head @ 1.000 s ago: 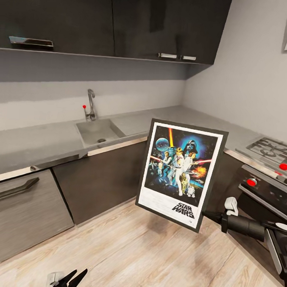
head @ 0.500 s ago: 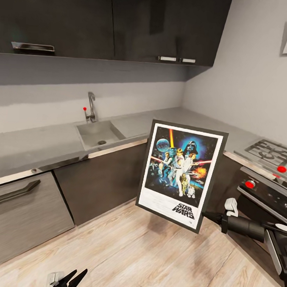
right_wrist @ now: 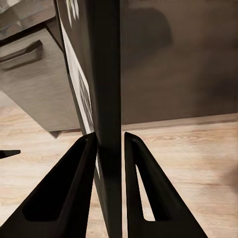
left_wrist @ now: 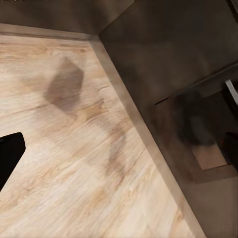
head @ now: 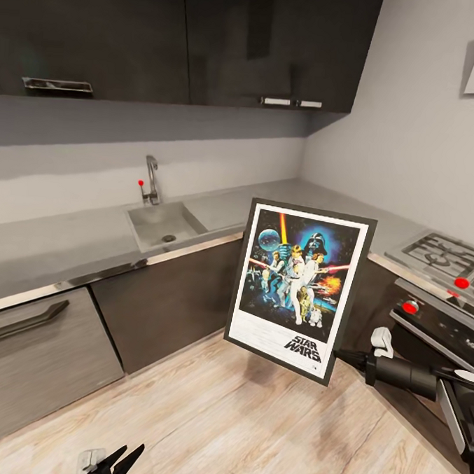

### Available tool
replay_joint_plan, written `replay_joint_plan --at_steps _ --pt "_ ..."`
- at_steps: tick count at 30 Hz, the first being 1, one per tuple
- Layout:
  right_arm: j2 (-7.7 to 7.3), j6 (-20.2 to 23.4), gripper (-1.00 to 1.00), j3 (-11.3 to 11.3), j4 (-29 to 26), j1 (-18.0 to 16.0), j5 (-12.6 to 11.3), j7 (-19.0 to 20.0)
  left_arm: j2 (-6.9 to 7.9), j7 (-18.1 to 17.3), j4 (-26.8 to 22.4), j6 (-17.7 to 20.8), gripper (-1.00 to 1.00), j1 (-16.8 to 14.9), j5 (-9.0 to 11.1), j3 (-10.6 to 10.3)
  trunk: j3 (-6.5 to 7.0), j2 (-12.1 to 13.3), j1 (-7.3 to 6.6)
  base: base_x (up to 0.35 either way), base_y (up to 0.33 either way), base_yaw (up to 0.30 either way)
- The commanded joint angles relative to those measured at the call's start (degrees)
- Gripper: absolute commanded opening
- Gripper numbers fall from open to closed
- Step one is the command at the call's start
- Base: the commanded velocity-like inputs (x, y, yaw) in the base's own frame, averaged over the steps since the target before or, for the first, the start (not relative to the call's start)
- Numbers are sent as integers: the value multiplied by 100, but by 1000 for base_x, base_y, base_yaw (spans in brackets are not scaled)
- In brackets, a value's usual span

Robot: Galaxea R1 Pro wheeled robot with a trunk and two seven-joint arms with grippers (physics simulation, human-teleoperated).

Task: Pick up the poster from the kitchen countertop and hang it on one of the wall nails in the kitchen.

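Fingers [right_wrist: 84, 168] of my right pincer [head: 339, 355] pinch the poster's [head: 298, 286] lower right edge; it stands upright in the air, beyond it the bench [head: 68, 237]. My left pincer [head: 119, 461] hangs spread, low over the floor [head: 219, 418].

The poster [head: 298, 288] bears a black "STAR WARS" logo on its white lower border.

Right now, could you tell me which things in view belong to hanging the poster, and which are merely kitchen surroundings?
Belongs to the job:
- poster, gripped at its edge
- right gripper, jaws closed on it
- kitchen countertop, where it came from

Just surroundings:
- sink
- tap
- gas hob
- left gripper, idle
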Motion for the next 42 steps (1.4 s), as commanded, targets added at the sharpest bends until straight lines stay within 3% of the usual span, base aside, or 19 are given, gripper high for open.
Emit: replay_joint_plan --at_steps 1,42 --pt "0 73 -100 -4 -1 -4 -15 29 1 -10 3 -32 100 -4 45 -48 13 38 -22 0 0 0" --pt "0 73 -100 -4 -8 -5 -15 29 1 -3 3 -32 100 -4 43 -56 768 1682 -923 0 0 0"
